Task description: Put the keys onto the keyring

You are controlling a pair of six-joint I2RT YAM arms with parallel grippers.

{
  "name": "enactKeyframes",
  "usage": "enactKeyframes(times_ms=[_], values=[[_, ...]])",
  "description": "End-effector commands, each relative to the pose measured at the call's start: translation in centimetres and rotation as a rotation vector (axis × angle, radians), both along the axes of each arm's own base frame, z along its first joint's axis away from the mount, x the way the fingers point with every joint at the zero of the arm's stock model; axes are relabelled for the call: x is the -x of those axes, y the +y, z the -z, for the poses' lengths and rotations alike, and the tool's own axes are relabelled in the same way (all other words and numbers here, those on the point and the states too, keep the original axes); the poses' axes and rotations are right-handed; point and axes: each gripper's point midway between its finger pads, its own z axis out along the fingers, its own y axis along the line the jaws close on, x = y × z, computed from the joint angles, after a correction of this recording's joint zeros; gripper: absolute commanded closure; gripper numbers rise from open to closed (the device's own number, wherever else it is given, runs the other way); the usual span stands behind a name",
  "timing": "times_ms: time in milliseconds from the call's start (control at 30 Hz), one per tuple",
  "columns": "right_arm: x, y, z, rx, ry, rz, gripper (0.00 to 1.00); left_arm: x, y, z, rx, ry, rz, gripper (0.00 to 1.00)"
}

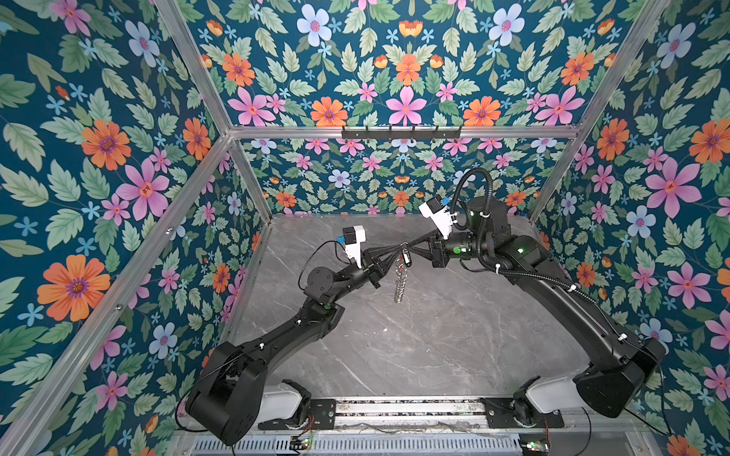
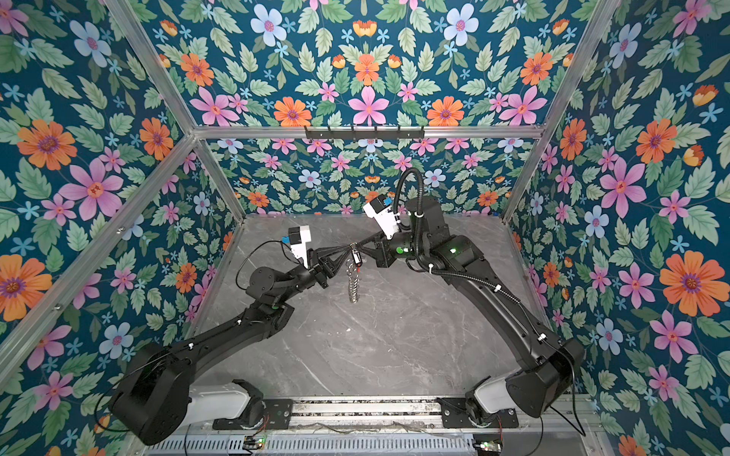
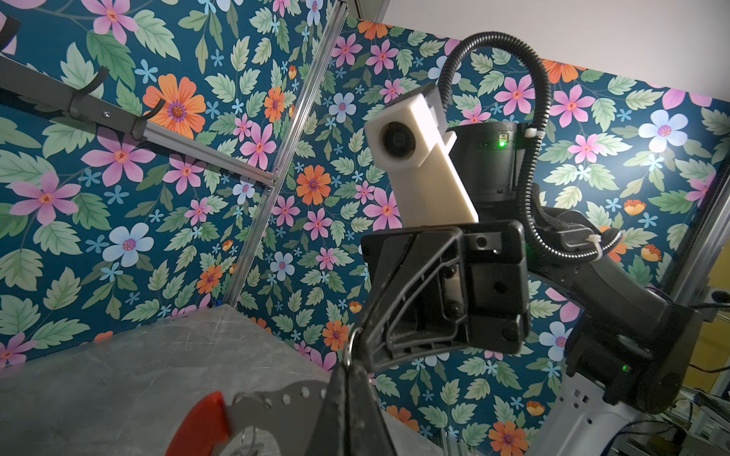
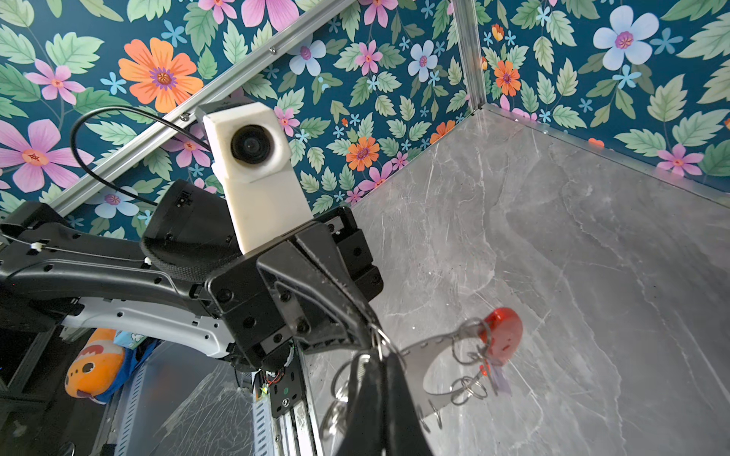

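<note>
2 black arms reach in from the near rail (image 1: 407,408) and meet tip to tip above the middle of a grey marbled tabletop (image 1: 434,339). The left gripper (image 1: 397,250) has its jaws pressed together on the perforated metal band of the keyring (image 3: 276,398), whose red section shows in both wrist views. The right gripper (image 1: 411,246) is closed too, its tips at a small ring just beside the left tips; whether it grips that ring I cannot tell. Silver rings (image 1: 399,284) dangle in a string below the meeting point. The black key (image 1: 406,259) hangs just under the tips. The lilac key (image 4: 501,381) hangs near the red section. Floral wallpaper (image 1: 98,158) on dark teal covers all 3 walls inside an aluminium frame (image 1: 118,304). A black hook rail (image 1: 401,133) runs along the far wall.
</note>
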Motion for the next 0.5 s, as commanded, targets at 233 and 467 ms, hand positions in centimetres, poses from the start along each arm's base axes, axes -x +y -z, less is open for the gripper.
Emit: enactKeyframes(times_ms=[233,467], values=[[-1.5,-1.1,0.9,0.034,-0.006,0.087,1.0,1.1,0.3,-2.2,0.041,-0.076,0.023,1.0],[-1.8,-1.8,1.4,0.034,0.014,0.105,1.0,1.2,0.3,-2.4,0.044,-0.085,0.027,1.0]])
